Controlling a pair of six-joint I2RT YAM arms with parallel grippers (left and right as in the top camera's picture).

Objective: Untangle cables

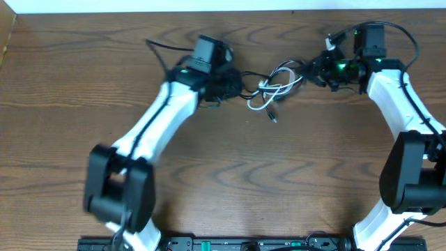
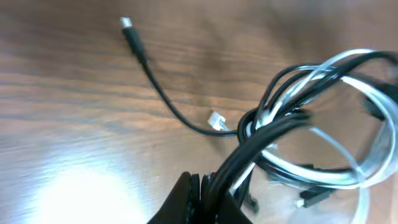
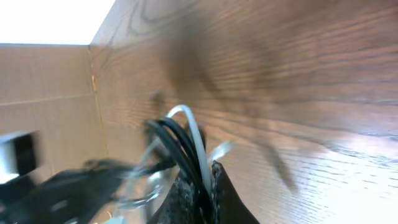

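A tangle of thin black and white cables (image 1: 275,87) hangs above the wooden table between my two grippers. My left gripper (image 1: 232,84) is at the tangle's left side. In the left wrist view its jaws (image 2: 205,183) are shut on a bundle of black cables (image 2: 261,140). A white cable (image 2: 348,180) loops through that bundle, and a white plug (image 2: 216,119) lies beside it. One black cable trails off to a free plug (image 2: 127,25). My right gripper (image 1: 315,70) is at the tangle's right side, shut (image 3: 200,180) on black strands and a white strand (image 3: 196,140).
The table's back edge (image 1: 139,12) runs close behind both grippers, with a brown side panel (image 3: 43,87) at the left. A dark rail (image 1: 244,244) lines the front edge. Thick black arm cables (image 1: 164,47) hang near the left wrist.
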